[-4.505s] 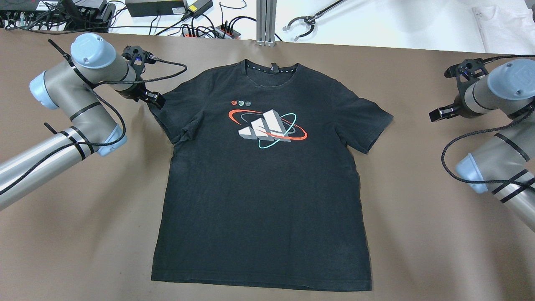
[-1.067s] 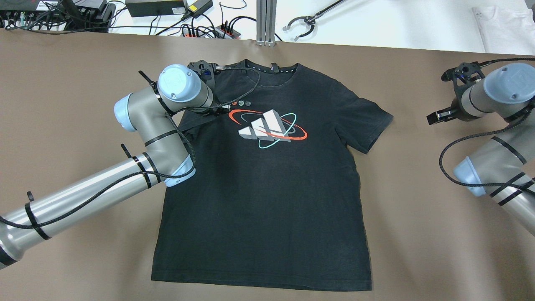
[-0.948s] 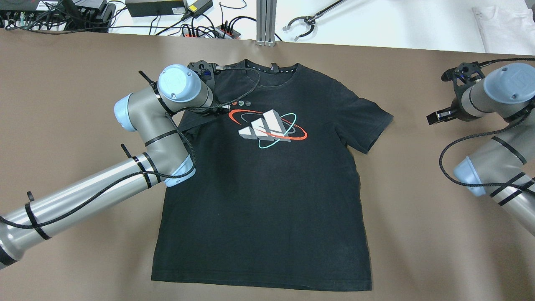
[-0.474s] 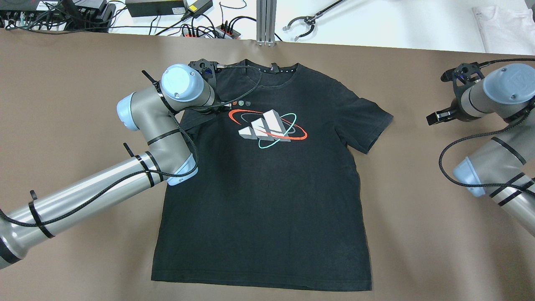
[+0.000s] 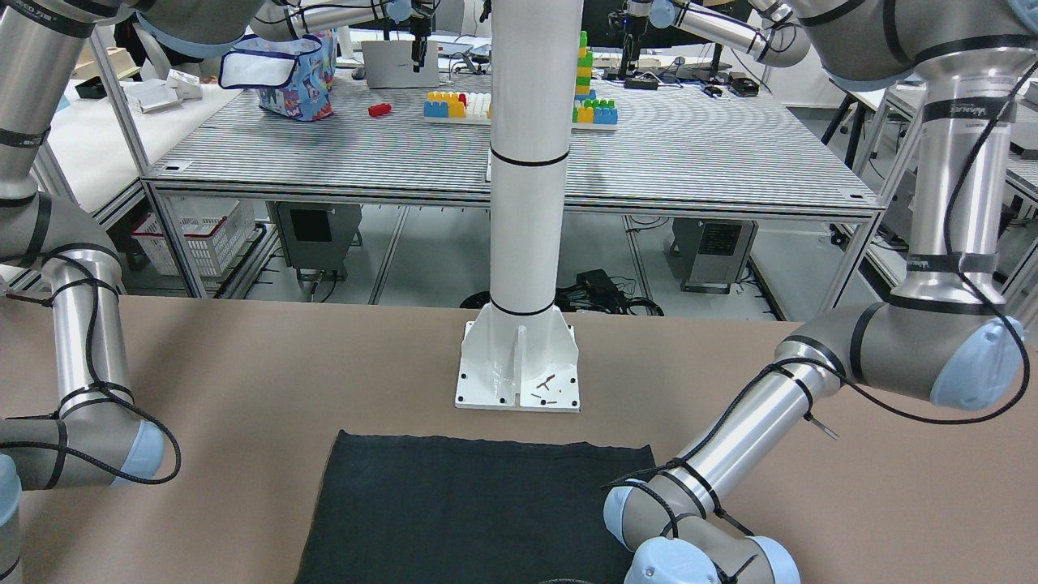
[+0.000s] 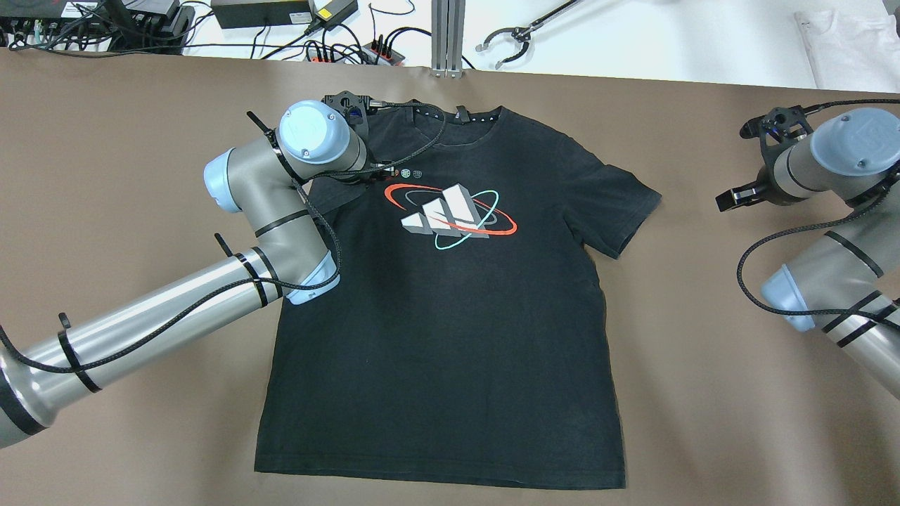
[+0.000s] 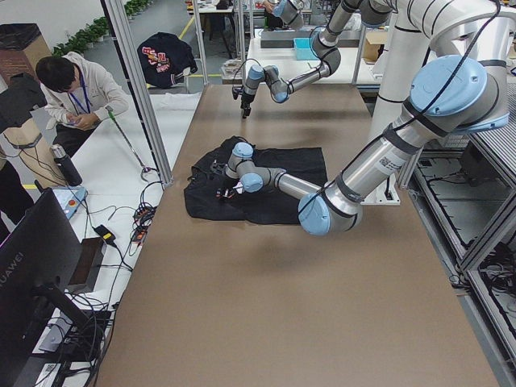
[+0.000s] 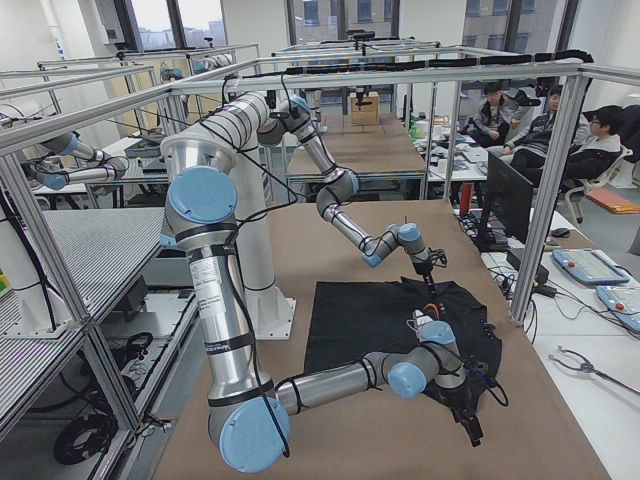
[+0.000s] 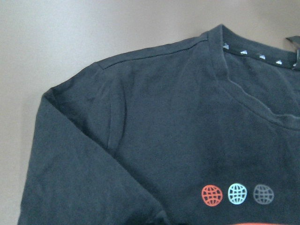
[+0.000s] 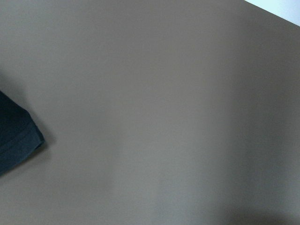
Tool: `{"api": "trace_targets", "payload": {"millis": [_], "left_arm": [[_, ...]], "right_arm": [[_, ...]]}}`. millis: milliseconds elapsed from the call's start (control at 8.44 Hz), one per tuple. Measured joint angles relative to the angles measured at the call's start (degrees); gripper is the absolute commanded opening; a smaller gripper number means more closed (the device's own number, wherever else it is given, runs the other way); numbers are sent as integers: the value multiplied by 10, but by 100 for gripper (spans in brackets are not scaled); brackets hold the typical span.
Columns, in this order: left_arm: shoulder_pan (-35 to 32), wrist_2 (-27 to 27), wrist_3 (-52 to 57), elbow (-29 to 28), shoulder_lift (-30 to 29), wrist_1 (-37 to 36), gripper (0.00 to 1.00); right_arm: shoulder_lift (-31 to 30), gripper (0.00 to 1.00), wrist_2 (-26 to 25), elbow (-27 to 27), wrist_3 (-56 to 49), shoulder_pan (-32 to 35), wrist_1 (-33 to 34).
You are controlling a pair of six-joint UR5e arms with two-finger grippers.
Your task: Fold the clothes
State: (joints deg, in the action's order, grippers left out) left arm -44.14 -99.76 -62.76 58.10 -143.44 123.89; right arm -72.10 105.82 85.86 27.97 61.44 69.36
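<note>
Black T-shirt (image 6: 450, 337) flat, centre of counter (image 6: 105, 140). Left gripper (image 6: 378, 170) now over chest print's upper left; near sleeve drawn inward since earlier. Right gripper (image 6: 731, 198) idle, right edge. Fingers: cannot tell, either side. First sleeve fold likely done.

A: Any readable text?

B: One clear word: "HUAWEI", on the back of the monitor (image 7: 32, 274) in the exterior left view.

A: On the black T-shirt (image 6: 443, 316)?

B: No lettering. The chest print (image 6: 450, 211) is three slanted white bars with red and teal rings. Above it are three small globe icons (image 9: 236, 193) in red, teal and grey. A row of small white triangles (image 9: 258, 56) runs inside the collar.

A: Arm labels?

B: The right arm (image 5: 32, 10) has lettering too small to read. The printed band on the left arm (image 5: 961, 105) is too small to read.
</note>
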Motion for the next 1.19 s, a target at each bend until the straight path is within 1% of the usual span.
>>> {"api": "trace_targets", "payload": {"millis": [237,474,830,1185], "left_arm": [[-5,-16,-3,12,-8,-1,100],[-5,-20,-7,19,-6,-2,100],[-3,-20,-9,20,-4,-1,100],[-2,-18,-9,21,-4,-1,100]], "right_arm": [[7,92,1,-4,13,-2,2],[44,91,6,-37,74,-7,-10],[92,90,24,-120,181,-31,-111],[109,89,26,-146,262,-53,-151]]}}
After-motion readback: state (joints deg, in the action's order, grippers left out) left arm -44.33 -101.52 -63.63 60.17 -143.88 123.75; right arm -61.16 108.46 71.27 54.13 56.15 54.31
